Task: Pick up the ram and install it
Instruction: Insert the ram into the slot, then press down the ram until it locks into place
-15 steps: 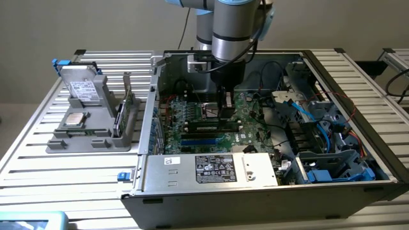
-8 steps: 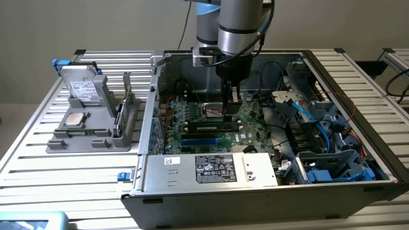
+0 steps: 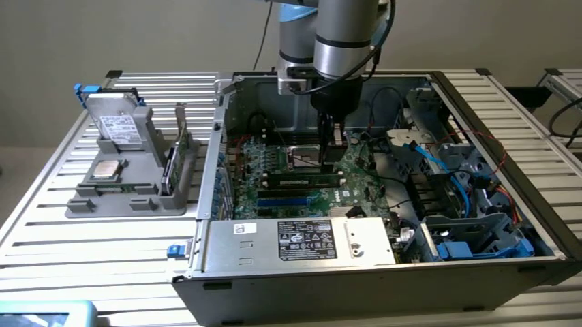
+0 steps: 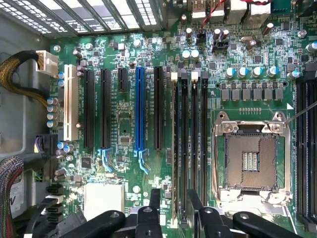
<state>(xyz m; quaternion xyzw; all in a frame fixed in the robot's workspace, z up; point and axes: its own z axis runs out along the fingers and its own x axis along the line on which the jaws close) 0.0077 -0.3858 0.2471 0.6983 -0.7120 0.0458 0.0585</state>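
Observation:
The ram [image 3: 304, 182], a slim green stick with dark chips, stands on edge in a black slot on the motherboard [image 3: 272, 160] inside the open computer case. My gripper [image 3: 329, 158] hangs over the board just behind the ram, and I cannot tell whether it touches it. In the wrist view the gripper [image 4: 173, 199] is open. Its dark fingers [image 4: 155, 198] stand on either side of the long black memory slots [image 4: 190, 148], with nothing held between them. I cannot make out the ram among those slots from above.
The empty CPU socket [image 4: 250, 158] lies beside the memory slots, and black and blue expansion slots [image 4: 139, 109] lie on their other side. Cables and drive bays [image 3: 464, 204] fill the case toward the exterior view's right. A grey holder [image 3: 127, 187] with an upright green card [image 3: 182, 153] stands outside, toward the exterior view's left.

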